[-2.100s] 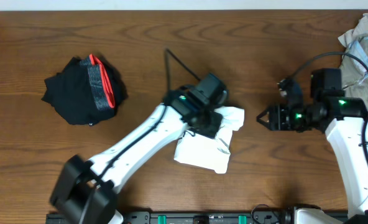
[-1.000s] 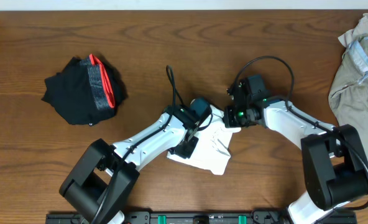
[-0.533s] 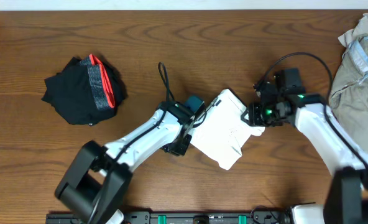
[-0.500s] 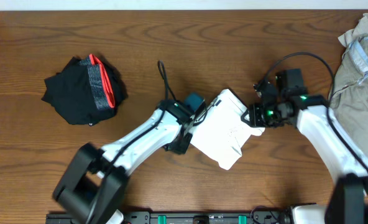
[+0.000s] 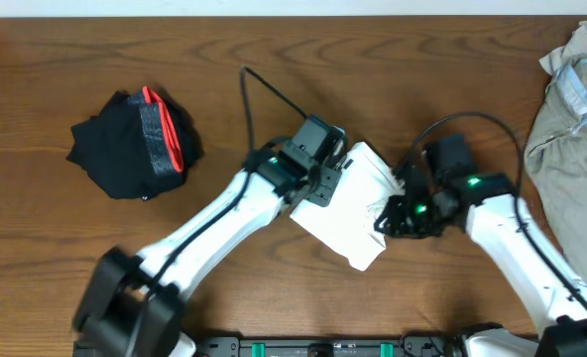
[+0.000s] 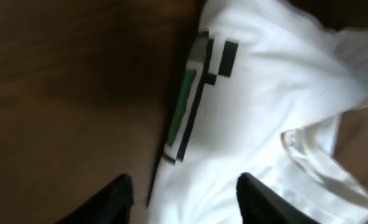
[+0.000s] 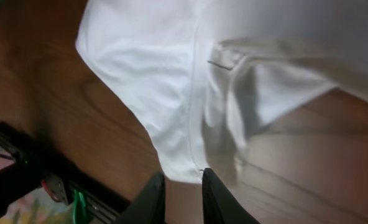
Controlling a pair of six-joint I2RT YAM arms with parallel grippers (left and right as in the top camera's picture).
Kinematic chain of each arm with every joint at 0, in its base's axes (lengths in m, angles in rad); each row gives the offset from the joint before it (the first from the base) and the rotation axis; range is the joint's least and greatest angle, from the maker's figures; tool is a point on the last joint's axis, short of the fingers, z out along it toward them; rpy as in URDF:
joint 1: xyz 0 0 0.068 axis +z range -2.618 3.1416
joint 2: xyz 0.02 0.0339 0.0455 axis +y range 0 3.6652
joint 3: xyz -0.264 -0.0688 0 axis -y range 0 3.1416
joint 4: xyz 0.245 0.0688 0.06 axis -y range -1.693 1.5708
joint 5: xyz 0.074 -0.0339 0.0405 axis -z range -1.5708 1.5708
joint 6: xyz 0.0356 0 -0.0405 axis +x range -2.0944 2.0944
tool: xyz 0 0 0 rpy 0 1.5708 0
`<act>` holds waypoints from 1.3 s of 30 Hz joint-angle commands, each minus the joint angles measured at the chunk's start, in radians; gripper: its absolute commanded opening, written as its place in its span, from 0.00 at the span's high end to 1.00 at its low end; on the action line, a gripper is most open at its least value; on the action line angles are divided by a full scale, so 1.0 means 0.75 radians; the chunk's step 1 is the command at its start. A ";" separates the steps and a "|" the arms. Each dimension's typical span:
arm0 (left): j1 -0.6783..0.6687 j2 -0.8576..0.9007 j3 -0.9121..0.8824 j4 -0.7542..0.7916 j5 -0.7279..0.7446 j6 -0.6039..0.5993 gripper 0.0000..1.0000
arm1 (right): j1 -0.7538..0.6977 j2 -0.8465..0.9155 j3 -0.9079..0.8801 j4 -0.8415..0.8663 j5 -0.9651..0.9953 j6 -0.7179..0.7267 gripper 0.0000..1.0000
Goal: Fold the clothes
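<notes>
Your table [image 5: 274, 59] carries a khaki garment [image 5: 571, 129] at its right edge, a black one [image 5: 130, 144] far left and the white T-shirt [image 5: 348, 213] rumpled mid-table. Your left tool [image 6: 187, 199] hangs spread over the shirt. The right tool [image 7: 183, 193] is nearly closed at the hem (gripping or not, you cannot tell).

One white T-shirt [image 5: 358, 213], centre; one black garment [image 5: 125, 149], 9 o'clock; one khaki garment [image 5: 571, 129], 3 o'clock; one worktop [image 5: 452, 69].
</notes>
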 commanded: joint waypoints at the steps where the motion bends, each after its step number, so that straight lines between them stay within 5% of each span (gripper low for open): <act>1: 0.006 0.103 -0.006 0.023 0.048 0.036 0.51 | 0.088 0.002 -0.115 0.139 -0.021 0.181 0.82; 8: 0.010 0.221 -0.006 0.032 0.044 0.044 0.54 | 0.187 0.003 -0.362 0.489 0.136 0.362 0.89; 16: 0.012 0.246 -0.006 0.003 0.038 0.048 0.54 | 0.189 0.003 -0.467 0.410 0.231 0.367 0.94; 24: 0.072 0.191 0.010 -0.064 0.045 0.047 0.54 | 0.187 -0.149 -0.420 0.437 -0.142 0.178 0.90; 29: 0.088 0.047 0.042 -0.059 0.054 0.047 0.46 | 0.129 -0.393 -0.365 0.437 -0.127 0.196 0.90; 33: 0.088 -0.046 0.042 0.027 0.060 0.047 0.37 | 0.005 -0.596 -0.347 0.474 0.058 0.399 0.88; 39: 0.088 0.013 0.041 0.215 0.161 0.048 0.35 | -0.102 -0.607 -0.347 0.528 0.134 0.421 0.84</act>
